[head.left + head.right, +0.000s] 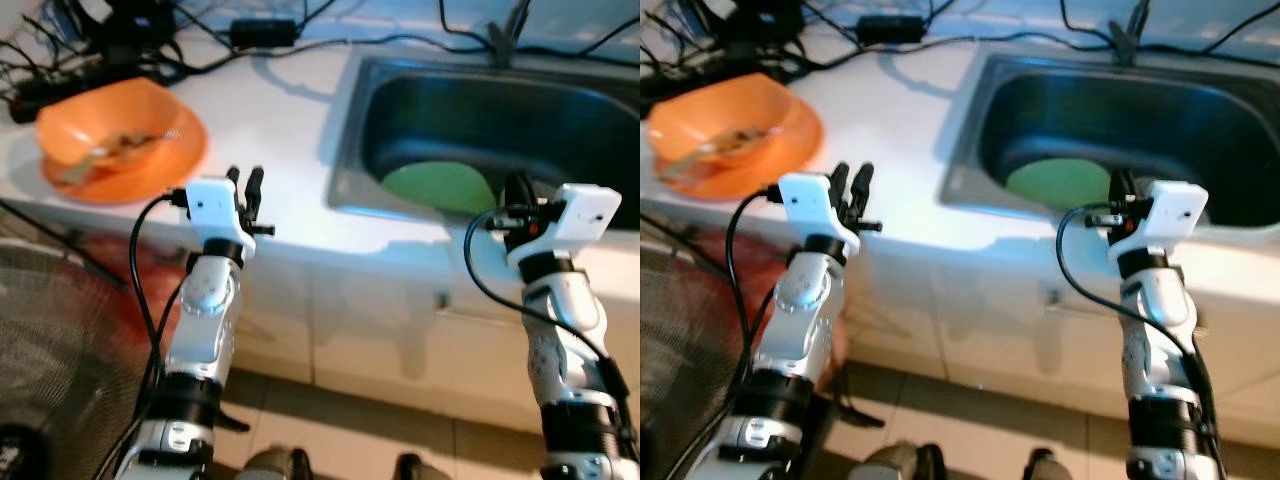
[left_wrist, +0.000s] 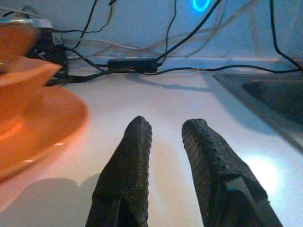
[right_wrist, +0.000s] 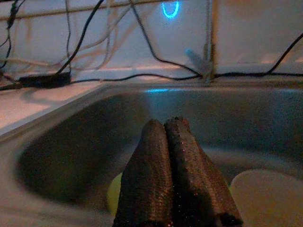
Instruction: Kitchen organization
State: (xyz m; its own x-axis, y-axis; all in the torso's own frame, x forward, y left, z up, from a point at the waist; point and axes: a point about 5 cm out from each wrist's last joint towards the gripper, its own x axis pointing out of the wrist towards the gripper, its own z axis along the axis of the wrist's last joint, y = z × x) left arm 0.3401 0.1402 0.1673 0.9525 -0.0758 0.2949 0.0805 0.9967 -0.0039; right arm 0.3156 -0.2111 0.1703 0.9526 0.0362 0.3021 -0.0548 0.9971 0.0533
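Hovering left end effector (image 2: 165, 127) parted over counter (image 1: 290, 130) | right end effector (image 3: 165, 124) closed above sink (image 1: 440, 110)

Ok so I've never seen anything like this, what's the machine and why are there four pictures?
It's a humanoid robot at a kitchen counter. Two pictures come from cameras on its head, looking down at its silver arms. The other two come from its wrists, looking along each gripper's black fingers. The left gripper is open over the counter, beside an orange bowl on an orange plate. The right gripper is shut, holding nothing, at the sink, where a green plate lies. Black cables run along the back.
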